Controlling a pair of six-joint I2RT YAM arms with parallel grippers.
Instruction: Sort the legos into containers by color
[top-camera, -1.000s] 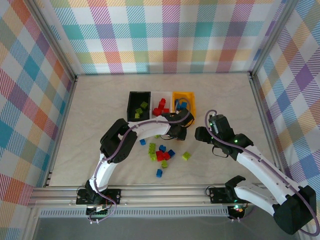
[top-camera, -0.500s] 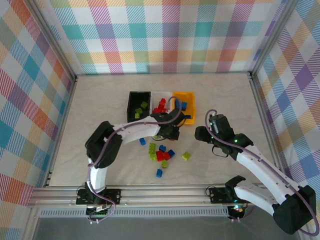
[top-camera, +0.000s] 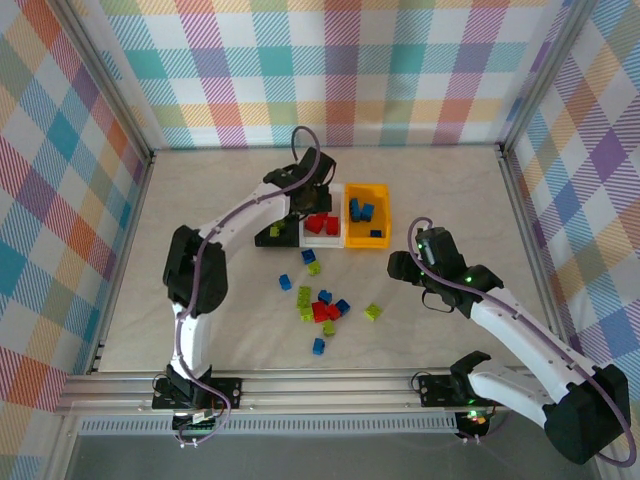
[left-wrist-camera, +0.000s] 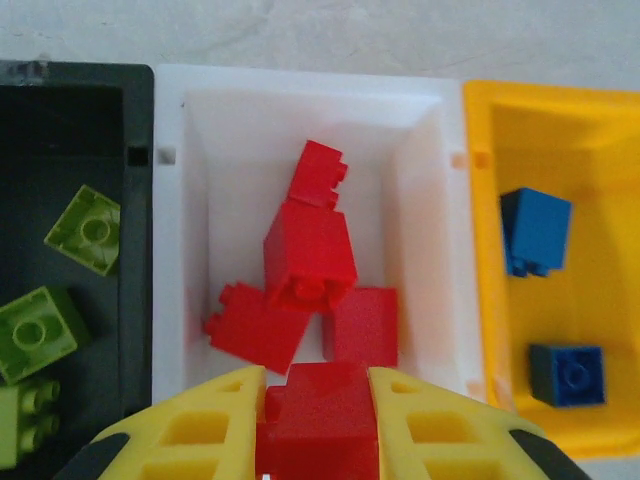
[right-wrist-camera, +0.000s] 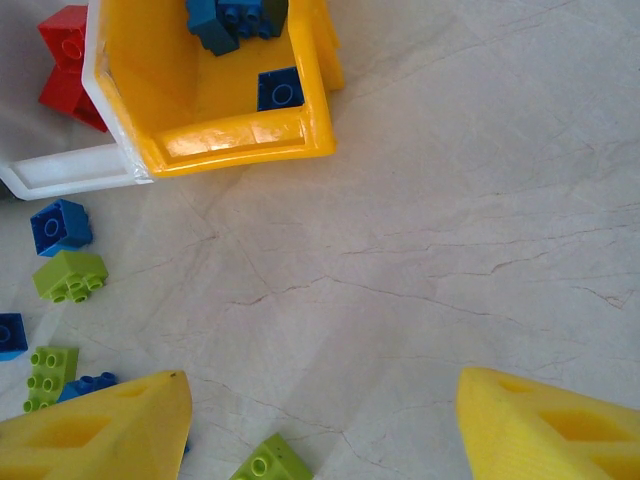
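My left gripper (top-camera: 308, 205) hangs over the white bin (left-wrist-camera: 180, 210), shut on a red lego (left-wrist-camera: 318, 410) held between its yellow fingers (left-wrist-camera: 215, 420). Several red legos (left-wrist-camera: 310, 250) lie in that bin. The black bin (left-wrist-camera: 70, 120) to its left holds lime green legos (left-wrist-camera: 85, 228). The orange-yellow bin (left-wrist-camera: 480, 260) to its right holds blue legos (left-wrist-camera: 535, 230). My right gripper (right-wrist-camera: 322, 385) stands open and empty above bare table, right of the orange-yellow bin (top-camera: 367, 238). Loose red, blue and green legos (top-camera: 320, 306) lie on the table near the arms.
A green lego (right-wrist-camera: 270, 462) lies just in front of the right gripper's fingers. A blue lego (right-wrist-camera: 60, 226) and a green one (right-wrist-camera: 70, 275) sit near the white bin's corner. Plaid walls enclose the table (top-camera: 200, 220).
The left arm has lifted from the loose pile and swung back over the bins with the red lego in its grip. The right arm has stayed still.
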